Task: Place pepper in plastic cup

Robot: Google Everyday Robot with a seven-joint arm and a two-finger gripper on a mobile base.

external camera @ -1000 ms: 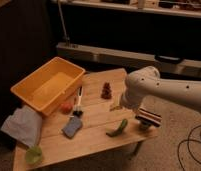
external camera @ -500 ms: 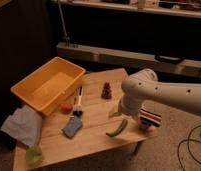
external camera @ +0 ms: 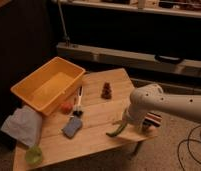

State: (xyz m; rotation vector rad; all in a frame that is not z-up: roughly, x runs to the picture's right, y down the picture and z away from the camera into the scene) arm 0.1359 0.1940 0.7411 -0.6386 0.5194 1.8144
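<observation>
The pepper, slim, curved and dark green, lies on the wooden table near its front right edge. My gripper, at the end of the white arm reaching in from the right, hangs right over the pepper's upper right end with its jaws open. It does not touch the pepper. The plastic cup, small and light green, stands at the table's front left corner, far from the gripper.
A big yellow-orange bin fills the back left of the table. Beside it lie a small red-orange round thing, a black-and-white utensil, a blue sponge and a pale cloth. A brown object stands mid-table. A striped item sits behind the arm.
The arm has moved toward the table's front and lowered, bringing the gripper from behind the pepper to just over it. The pepper and cup have not moved.
</observation>
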